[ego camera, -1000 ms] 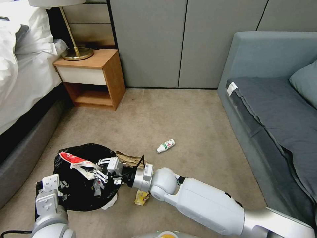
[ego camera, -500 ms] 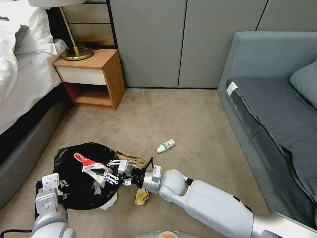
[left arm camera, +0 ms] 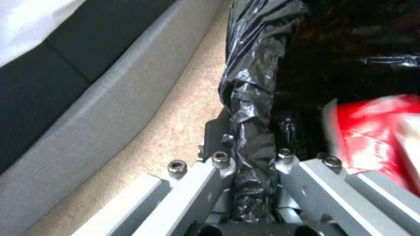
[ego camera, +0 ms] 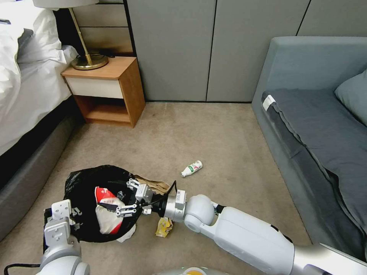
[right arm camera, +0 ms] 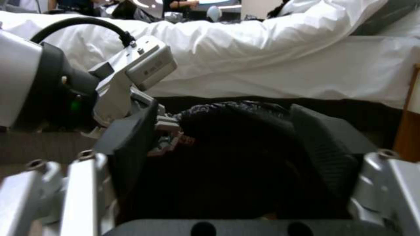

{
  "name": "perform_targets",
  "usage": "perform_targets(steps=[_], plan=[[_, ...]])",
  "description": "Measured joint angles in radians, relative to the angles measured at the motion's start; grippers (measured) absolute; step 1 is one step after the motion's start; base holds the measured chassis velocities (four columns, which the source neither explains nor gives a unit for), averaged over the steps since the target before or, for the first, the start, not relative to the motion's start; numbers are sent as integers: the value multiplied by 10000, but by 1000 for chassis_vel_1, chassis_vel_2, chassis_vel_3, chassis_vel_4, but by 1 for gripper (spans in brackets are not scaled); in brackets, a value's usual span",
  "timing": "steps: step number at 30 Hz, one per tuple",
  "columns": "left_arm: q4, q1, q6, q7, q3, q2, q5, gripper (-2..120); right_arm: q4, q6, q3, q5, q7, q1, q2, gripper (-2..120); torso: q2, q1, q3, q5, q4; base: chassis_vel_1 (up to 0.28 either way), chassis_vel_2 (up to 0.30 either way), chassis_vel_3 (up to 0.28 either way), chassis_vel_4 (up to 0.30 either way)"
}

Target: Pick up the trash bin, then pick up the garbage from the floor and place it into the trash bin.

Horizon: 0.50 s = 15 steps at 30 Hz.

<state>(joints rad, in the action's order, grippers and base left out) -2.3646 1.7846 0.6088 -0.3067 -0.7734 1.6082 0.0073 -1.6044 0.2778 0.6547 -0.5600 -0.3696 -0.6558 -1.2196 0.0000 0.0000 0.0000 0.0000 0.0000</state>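
Right fingers [ego camera: 128, 198] spread above red-white wrapper [ego camera: 105, 214] — inside trash bin [ego camera: 82, 183], left fingers [left arm camera: 251, 164] clamping rim (black liner)

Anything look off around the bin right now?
Litter is on the carpet: a small bottle, a yellow wrapper and a brown paper bag beside the trash bin. Left claw pinches its liner; right claw is open above it.

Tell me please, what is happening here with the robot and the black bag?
The left gripper is clamped on the bag-lined rim of the trash bin, holding it beside the bed. The right gripper is open over the bin's mouth, and a red and white wrapper lies inside. A small bottle and a yellow wrapper are on the carpet.
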Motion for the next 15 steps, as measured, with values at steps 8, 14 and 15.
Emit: perform_targets(steps=[8,14,15], plan=[[39,-36,-1,0,23,0,14,1,-199,-373,94,-185,197,207,113,100,0,0,0,0,0,0,0,0,0],[82,-52,-1,0,40,0,29,1,-384,-545,82,-293,520,259,144,100,0,0,0,0,0,0,0,0,0],[94,-52,-2,0,40,0,33,1,-452,-539,-8,-271,559,269,109,100,0,0,0,0,0,0,0,0,0]])
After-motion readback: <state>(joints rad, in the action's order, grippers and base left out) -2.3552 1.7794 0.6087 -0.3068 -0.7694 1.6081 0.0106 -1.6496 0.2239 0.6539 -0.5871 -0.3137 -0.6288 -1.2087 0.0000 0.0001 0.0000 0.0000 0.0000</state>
